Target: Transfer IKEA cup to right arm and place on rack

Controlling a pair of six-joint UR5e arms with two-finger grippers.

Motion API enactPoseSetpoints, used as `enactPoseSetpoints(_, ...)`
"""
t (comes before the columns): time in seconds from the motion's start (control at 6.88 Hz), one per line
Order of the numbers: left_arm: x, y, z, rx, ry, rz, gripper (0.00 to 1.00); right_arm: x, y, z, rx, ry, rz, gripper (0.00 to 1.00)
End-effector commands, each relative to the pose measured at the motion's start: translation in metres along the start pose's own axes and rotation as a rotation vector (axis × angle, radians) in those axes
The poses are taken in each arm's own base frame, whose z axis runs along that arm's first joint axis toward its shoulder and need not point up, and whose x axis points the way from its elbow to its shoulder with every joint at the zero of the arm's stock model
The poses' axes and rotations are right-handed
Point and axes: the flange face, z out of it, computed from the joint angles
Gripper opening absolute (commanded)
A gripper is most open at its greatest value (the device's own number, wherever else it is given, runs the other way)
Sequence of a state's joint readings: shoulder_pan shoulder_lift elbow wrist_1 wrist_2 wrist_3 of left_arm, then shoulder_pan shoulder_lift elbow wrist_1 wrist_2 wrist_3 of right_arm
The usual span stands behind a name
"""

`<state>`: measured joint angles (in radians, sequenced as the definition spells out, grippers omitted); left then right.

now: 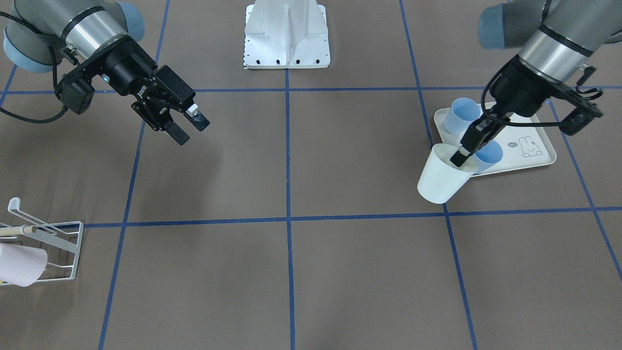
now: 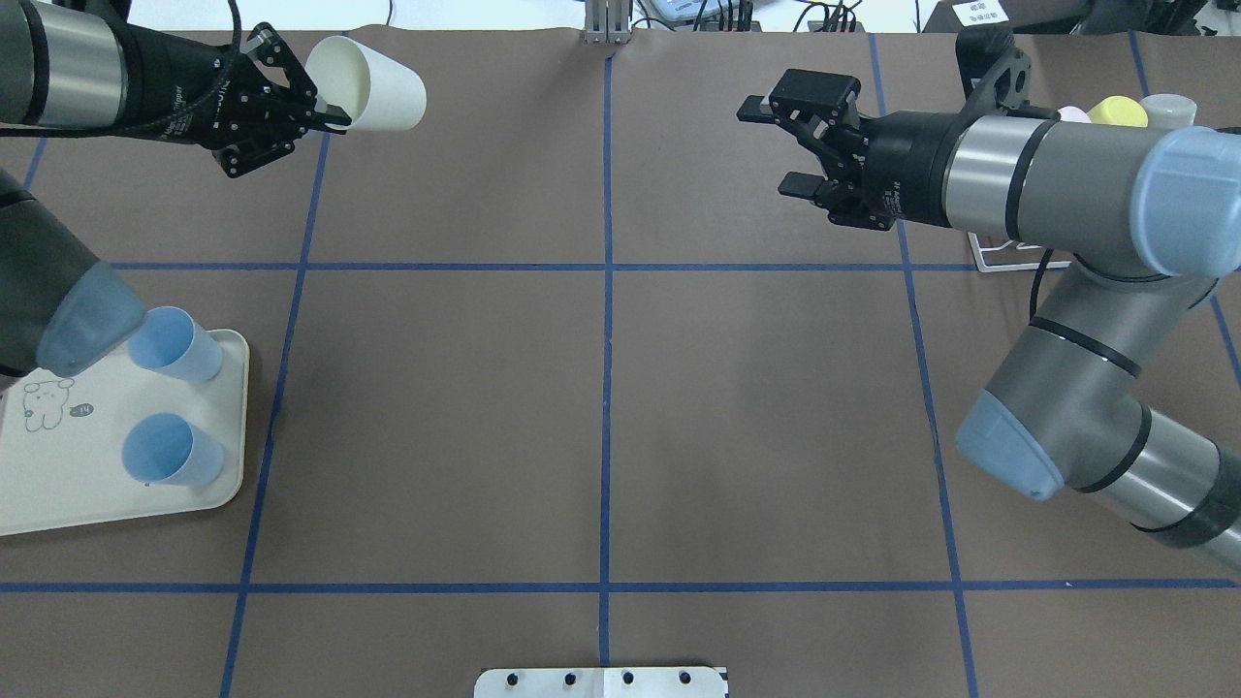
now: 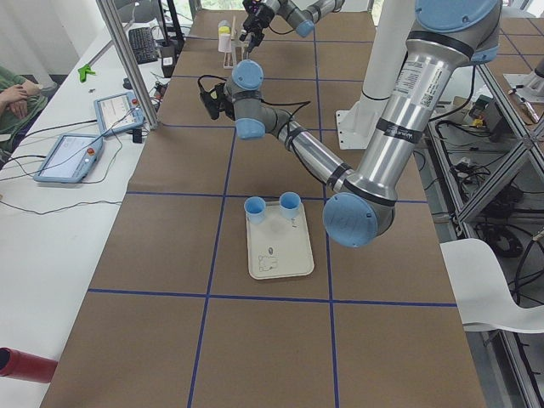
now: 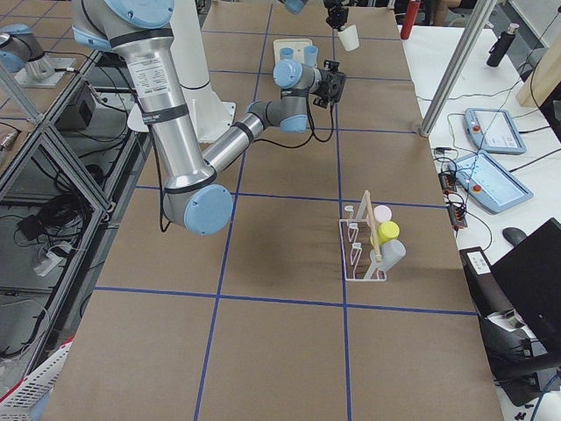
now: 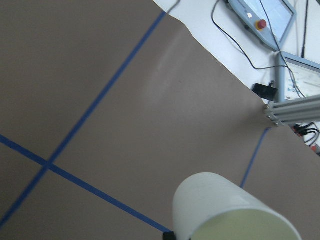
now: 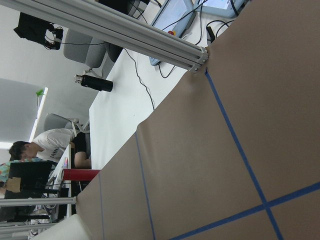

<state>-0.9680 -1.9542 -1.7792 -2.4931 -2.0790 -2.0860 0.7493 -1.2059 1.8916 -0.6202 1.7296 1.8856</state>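
Observation:
The IKEA cup (image 1: 442,177) is white and hangs tilted above the table, just in front of the tray's corner. My left gripper (image 1: 459,158) is shut on its rim, with one finger inside the mouth. From overhead the cup (image 2: 373,85) lies on its side at the far left, held by the left gripper (image 2: 332,111). The left wrist view has the cup (image 5: 230,210) at the bottom edge. My right gripper (image 2: 769,148) is open and holds nothing, well apart from the cup; it also appears in the front-facing view (image 1: 192,131). The white wire rack (image 1: 48,240) stands at the right end.
A cream rabbit-print tray (image 1: 539,158) holds two blue cups (image 1: 464,114) (image 1: 488,155). A pink cup (image 1: 19,265) hangs on the rack; the right-side view shows the rack (image 4: 359,254) with pink, yellow and grey cups. The robot's base plate (image 1: 286,39) sits mid-table.

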Motion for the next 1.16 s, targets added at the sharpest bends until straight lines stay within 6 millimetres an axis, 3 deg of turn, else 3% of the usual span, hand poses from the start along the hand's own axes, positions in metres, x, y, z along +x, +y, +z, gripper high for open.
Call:
enactPoseSetpoints(0.0,-0.009,0.026,0.006,-0.078,0.294,-0.215,0.00,-0.025,0.050,0.024,0.009,-0.083,0.077,1.00)
enactPoseSetpoints(0.15,-0.018,0.050,0.013,-0.104,0.428,-0.297,0.00,-0.037,0.070,0.031,0.008,-0.117,0.125,1.00)
enactPoseSetpoints(0.44,-0.043,0.095,0.032,-0.150,0.615,-0.423,0.00,-0.059,0.079,0.027,-0.032,-0.189,0.236,1.00)
enactPoseSetpoints(0.73,-0.064,0.126,0.045,-0.199,0.743,-0.542,0.00,-0.047,0.075,0.033,-0.072,-0.258,0.305,1.00)
enactPoseSetpoints(1.02,-0.056,0.146,0.052,-0.227,0.748,-0.549,0.00,-0.043,0.074,0.037,-0.071,-0.257,0.304,1.00)
